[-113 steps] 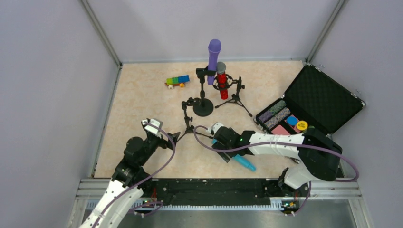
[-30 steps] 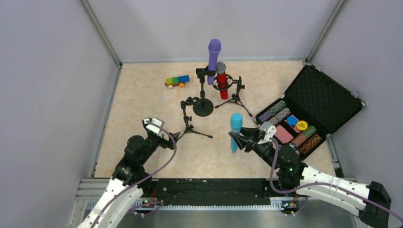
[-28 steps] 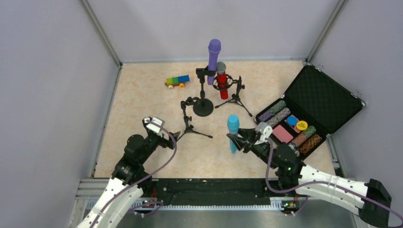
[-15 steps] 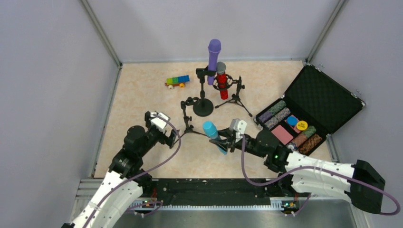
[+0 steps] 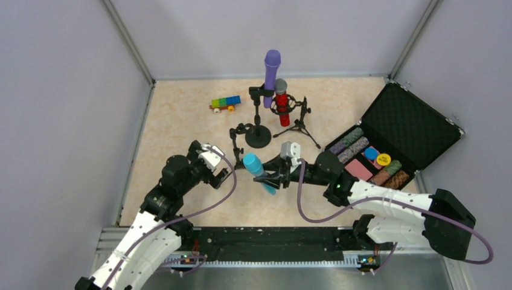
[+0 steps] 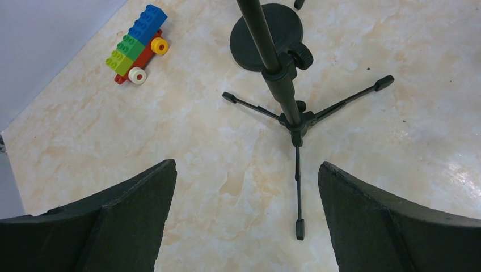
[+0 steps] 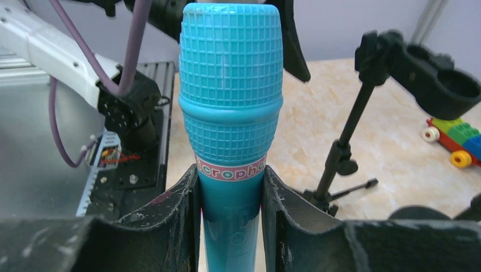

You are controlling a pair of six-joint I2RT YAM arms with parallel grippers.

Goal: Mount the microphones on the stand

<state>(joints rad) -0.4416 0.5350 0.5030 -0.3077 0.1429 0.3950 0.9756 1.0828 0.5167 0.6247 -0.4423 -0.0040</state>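
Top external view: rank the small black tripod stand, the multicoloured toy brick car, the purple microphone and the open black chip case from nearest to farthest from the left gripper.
1. small black tripod stand, just right of the left gripper.
2. multicoloured toy brick car, farther back.
3. purple microphone, upright at the back.
4. open black chip case, far right.

Lit brightly and evenly from overhead, all views. Only soft, faint shadows under the black tripod stand [image 6: 295, 122]. Pale glare on the beige marbled tabletop [image 6: 448, 164], lower right of left wrist view. Crisp on the light-blue mesh-headed plastic microphone [image 7: 231, 85]. Mild wide-angle stretch at wrist-view edges.
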